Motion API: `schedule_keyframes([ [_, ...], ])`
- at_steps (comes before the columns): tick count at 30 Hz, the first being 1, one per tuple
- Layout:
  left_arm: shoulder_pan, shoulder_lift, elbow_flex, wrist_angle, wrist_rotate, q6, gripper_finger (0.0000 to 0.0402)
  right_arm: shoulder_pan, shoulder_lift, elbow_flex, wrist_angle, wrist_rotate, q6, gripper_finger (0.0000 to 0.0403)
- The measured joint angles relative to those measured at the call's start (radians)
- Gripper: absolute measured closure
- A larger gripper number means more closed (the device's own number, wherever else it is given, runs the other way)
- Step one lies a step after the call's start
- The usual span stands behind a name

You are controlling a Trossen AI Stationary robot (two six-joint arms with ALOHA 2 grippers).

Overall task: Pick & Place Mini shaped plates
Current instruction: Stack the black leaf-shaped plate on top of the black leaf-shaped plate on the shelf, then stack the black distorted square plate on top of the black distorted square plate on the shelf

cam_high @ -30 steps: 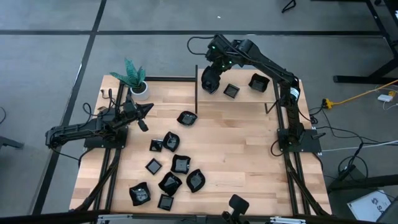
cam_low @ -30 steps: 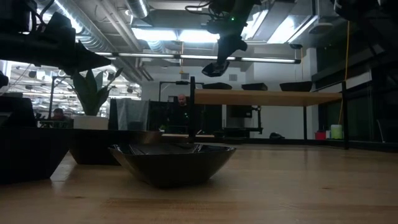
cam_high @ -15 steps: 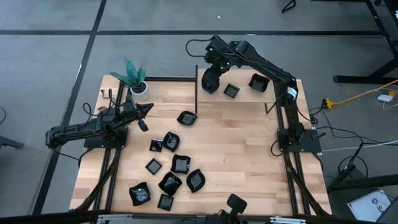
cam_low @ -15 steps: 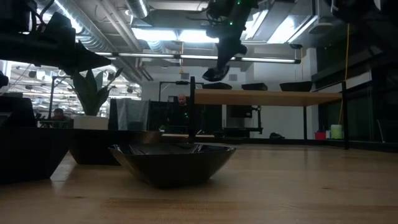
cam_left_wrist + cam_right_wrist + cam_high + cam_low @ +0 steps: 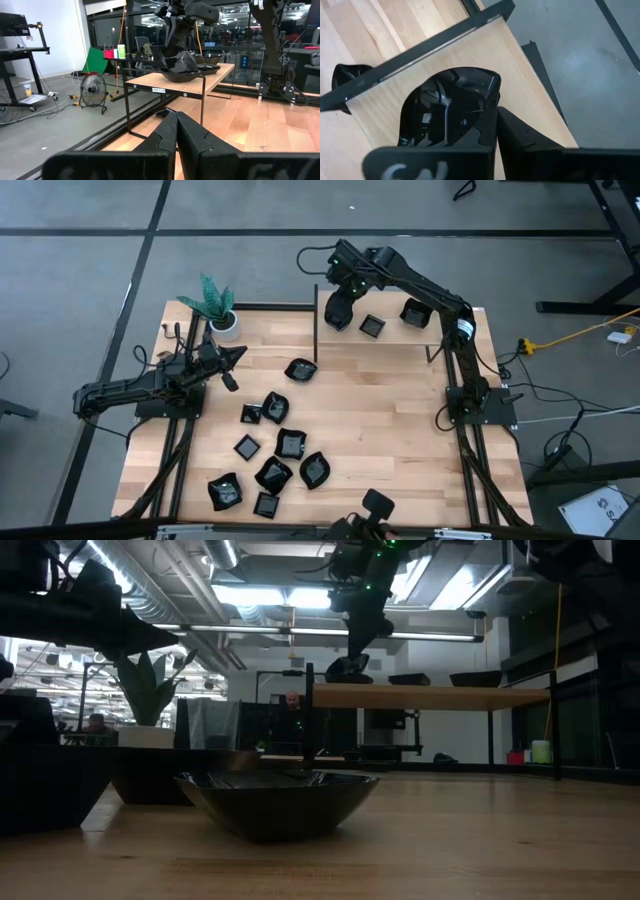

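High: right tool [image 5: 338, 314] sets plate [image 5: 340, 317] on shelf [image 5: 395, 338]; loose plates [image 5: 272, 476] litter table [image 5: 390, 420] | Left wrist: left tool [image 5: 176, 131] together | Right wrist: tool clamped on glossy rim; seems stiff, slippery, chippable — grip rim.

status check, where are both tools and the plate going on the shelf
Right tool over the shelf's left end, pinching a plate that looks set down. Left tool shut, empty, parked near the plant pot. Nothing blocking.
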Motion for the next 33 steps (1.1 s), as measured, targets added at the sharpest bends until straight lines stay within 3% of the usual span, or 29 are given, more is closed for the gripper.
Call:
schedule_keyframes([
  [21,0.0,0.0,0.0,0.0,0.001,0.0,0.0398,0.009,0.0,0.0,-0.059,-0.036,0.053,0.034],
  [33,0.0,0.0,0.0,0.0,0.001,0.0,0.0398,0.189,0.0,0.0,-0.103,-0.062,-0.028,0.036],
])
